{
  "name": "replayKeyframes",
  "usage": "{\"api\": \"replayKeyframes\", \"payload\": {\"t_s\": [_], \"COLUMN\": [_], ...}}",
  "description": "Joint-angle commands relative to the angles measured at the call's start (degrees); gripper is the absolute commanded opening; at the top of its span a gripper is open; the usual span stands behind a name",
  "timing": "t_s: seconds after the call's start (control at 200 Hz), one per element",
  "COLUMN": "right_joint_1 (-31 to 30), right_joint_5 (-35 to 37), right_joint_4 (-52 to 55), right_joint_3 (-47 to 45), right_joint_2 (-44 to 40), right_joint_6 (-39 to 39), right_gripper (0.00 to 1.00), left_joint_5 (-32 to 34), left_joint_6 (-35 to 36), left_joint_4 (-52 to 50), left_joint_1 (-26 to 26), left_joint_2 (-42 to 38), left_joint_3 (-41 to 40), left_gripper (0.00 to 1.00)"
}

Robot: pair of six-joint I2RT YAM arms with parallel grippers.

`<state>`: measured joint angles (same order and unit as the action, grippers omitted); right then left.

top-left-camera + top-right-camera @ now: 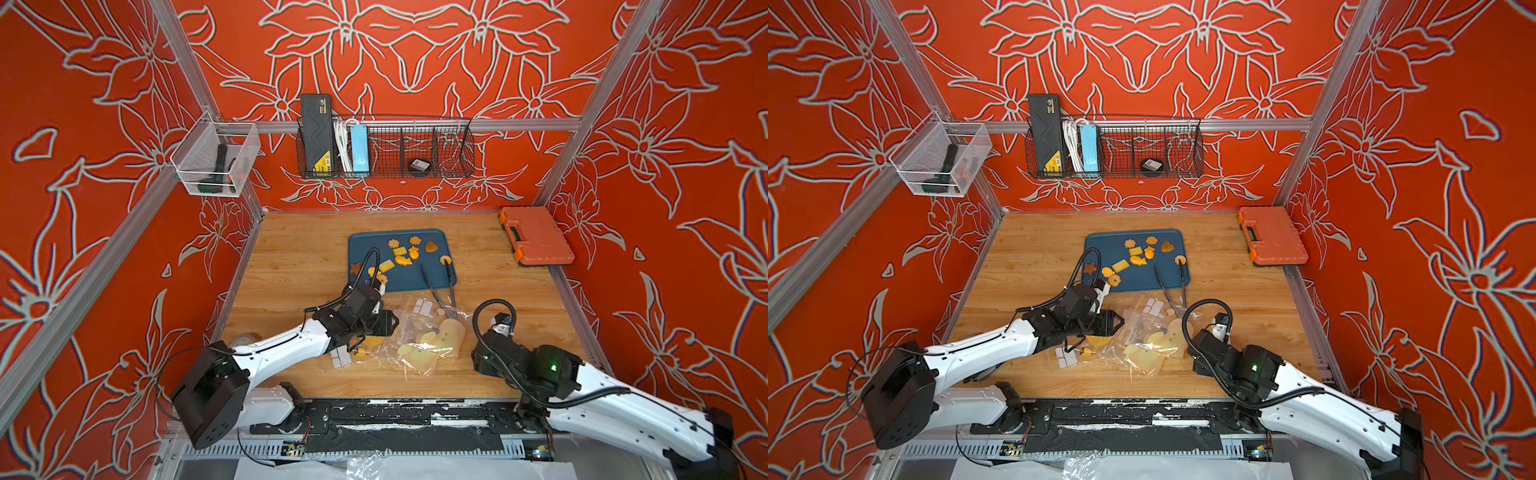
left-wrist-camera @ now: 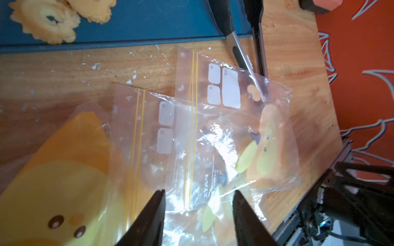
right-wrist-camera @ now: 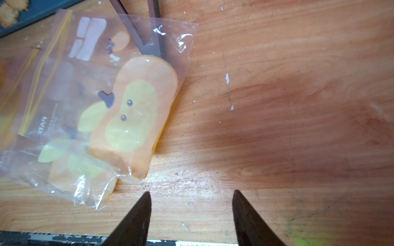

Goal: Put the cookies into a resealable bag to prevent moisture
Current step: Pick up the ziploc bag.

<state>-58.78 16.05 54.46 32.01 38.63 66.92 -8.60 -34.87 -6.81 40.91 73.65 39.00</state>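
The cookies [image 1: 401, 251], small yellow and orange shapes, lie on a blue tray [image 1: 365, 245] at mid-table, with a brown star [image 1: 354, 268] at its left edge. In the left wrist view a ring cookie [image 2: 45, 21] shows on the tray. Overlapping clear resealable bags [image 1: 419, 332] printed with yellow figures lie in front of the tray. My left gripper [image 2: 198, 196] is open, its fingers straddling crinkled film of a resealable bag [image 2: 213, 149] beneath them. It stands over the heap's left side [image 1: 390, 322]. My right gripper [image 3: 190, 194] is open over bare wood, just right of the bags [image 3: 132, 110].
Black tongs [image 1: 436, 286] lie from the tray's right part onto the bags, their handle end under the film. An orange tool case [image 1: 536, 235] sits at the back right corner. The table's black front rail [image 1: 415, 415] runs close in front of the right gripper.
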Motion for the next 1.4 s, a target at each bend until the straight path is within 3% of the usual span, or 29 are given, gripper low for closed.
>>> {"api": "replayKeyframes", "payload": {"t_s": [0.0,0.125,0.27,0.576,0.651,0.891,1.101,1.396], "right_joint_1": [5.1,13.6,18.2,25.1,26.0,29.5,32.5,34.5], "right_joint_5": [-3.5,-15.0,-21.6,-25.7,-26.1,-26.6,-29.3,-30.0], "right_joint_4": [-0.8,-13.1,-26.4,-38.6,-39.4,-39.3,-39.7,-38.8], "right_joint_3": [1.9,-1.1,-4.1,-9.0,-8.6,-10.4,-12.1,-13.0], "right_joint_2": [1.1,5.7,11.6,20.2,22.3,21.2,20.7,20.4], "right_joint_6": [-5.0,-6.8,-3.9,-1.5,-2.9,-5.1,-7.8,-9.3], "right_gripper": [0.62,0.69,0.82,0.78,0.72,0.30,0.02,0.00], "left_joint_5": [1.9,2.7,2.1,1.3,0.8,0.1,-0.2,0.8], "left_joint_6": [-1.1,-0.9,-1.1,-0.9,-0.8,-0.5,0.5,1.5], "left_joint_4": [1.1,0.4,0.6,-0.1,0.0,-0.8,-1.8,-4.2], "left_joint_1": [0.2,0.2,0.2,-0.2,-0.3,-1.3,-1.9,-2.3], "left_joint_2": [1.7,5.3,8.1,12.5,13.2,15.2,17.4,19.7], "left_joint_3": [2.4,5.2,7.2,9.7,10.0,11.4,12.7,13.8], "left_gripper": [0.42,0.37,0.36,0.31,0.30,0.27,0.23,0.13]}}
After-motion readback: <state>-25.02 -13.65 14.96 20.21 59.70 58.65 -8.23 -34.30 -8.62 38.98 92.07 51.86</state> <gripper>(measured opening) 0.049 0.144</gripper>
